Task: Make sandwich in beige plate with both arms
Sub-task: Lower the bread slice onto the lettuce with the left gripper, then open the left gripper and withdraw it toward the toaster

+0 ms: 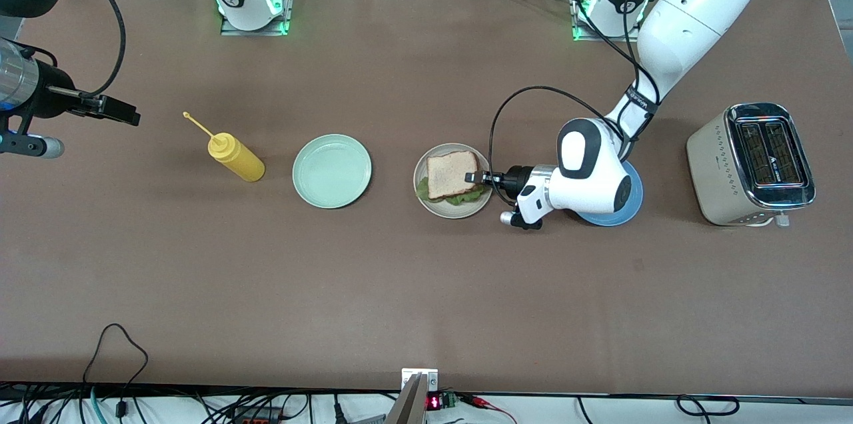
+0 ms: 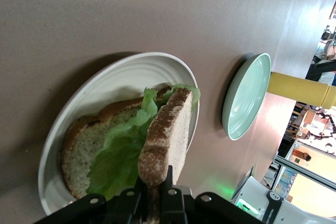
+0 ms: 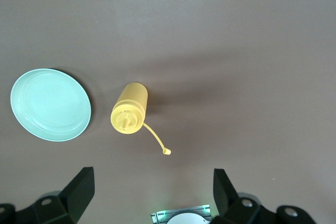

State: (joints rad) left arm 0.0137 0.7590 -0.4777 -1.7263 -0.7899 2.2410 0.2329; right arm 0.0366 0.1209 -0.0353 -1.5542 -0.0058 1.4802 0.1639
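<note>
- Sandwich on beige plate, frame centre: brown-crusted bread, ruffled lettuce under the lifted top slice.
- Left gripper clenched on that slice's edge, over the plate, probably for lowering it squarely.
- Right gripper spread wide, empty, waiting above mustard bottle, frame left.

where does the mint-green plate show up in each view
Front view: the mint-green plate sits between the yellow squeeze bottle and the beige plate.
Left wrist view: it shows at a slant, past the beige plate.
Right wrist view: it lies beside the bottle, whole.
Shared landmark: the yellow squeeze bottle, in all three views.
</note>
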